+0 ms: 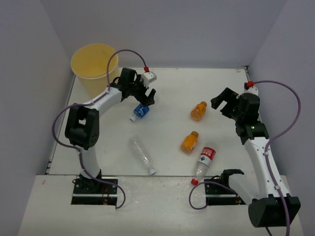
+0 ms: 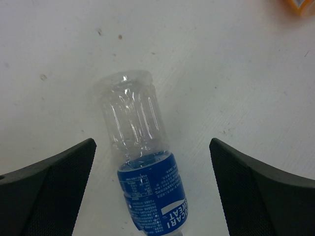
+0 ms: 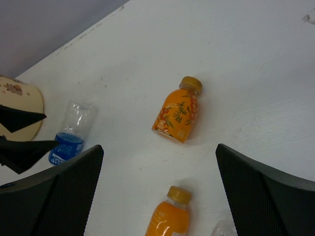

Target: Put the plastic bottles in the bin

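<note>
The pale-yellow bin (image 1: 93, 66) stands at the back left. My left gripper (image 1: 144, 100) is open and hovers just above the blue-labelled bottle (image 1: 141, 111), which lies on its side. In the left wrist view the bottle (image 2: 147, 187) lies between my spread fingers (image 2: 54, 182), untouched. My right gripper (image 1: 222, 105) is open and empty, right of two orange bottles (image 1: 199, 110) (image 1: 189, 142). They also show in the right wrist view (image 3: 178, 115) (image 3: 170, 216). A red-white labelled bottle (image 1: 204, 162) and a clear unlabelled bottle (image 1: 142, 155) lie near the front. No black-labelled bottle is in view.
Grey walls enclose the white table (image 1: 172, 83) at the back and both sides. The bin stands in the table's back-left corner. The right wrist view shows the blue-labelled bottle (image 3: 69, 137) and part of the bin (image 3: 19, 105) at the far left.
</note>
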Controlling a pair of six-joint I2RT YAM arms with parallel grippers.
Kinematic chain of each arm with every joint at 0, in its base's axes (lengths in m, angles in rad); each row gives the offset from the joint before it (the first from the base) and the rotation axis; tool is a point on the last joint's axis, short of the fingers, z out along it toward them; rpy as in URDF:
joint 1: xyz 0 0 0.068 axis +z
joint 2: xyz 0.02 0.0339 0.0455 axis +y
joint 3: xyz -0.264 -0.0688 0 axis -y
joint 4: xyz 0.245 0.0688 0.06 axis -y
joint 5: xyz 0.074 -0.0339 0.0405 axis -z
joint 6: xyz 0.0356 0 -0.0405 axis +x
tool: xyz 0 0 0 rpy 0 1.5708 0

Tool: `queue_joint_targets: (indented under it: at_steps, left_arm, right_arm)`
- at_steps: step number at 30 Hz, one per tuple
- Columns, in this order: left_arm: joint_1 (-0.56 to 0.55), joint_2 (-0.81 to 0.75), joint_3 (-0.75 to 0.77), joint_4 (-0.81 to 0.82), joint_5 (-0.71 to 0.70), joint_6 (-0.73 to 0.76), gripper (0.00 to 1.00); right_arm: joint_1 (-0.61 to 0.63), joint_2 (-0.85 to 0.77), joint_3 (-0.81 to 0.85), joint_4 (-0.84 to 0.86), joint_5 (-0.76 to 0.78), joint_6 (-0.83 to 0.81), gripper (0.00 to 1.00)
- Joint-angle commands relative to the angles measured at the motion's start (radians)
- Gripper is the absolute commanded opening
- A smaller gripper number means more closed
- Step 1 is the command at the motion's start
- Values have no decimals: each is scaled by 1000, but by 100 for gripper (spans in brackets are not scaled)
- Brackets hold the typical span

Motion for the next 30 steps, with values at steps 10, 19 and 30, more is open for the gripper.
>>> queue_joint_targets:
  at_steps: [10, 19, 30]
  left_arm:
    - [-23, 137, -21, -55, -175, -65, 100]
    - [-45, 130, -2, -42, -206, -73, 61]
    - [-45, -2, 107, -60, -258, -87, 1]
  right_arm:
    - [-1, 63, 34, 0, 3, 70, 99]
    - [-2, 32, 29, -38, 19, 71, 99]
    - [-2, -1, 33, -68, 24, 64, 99]
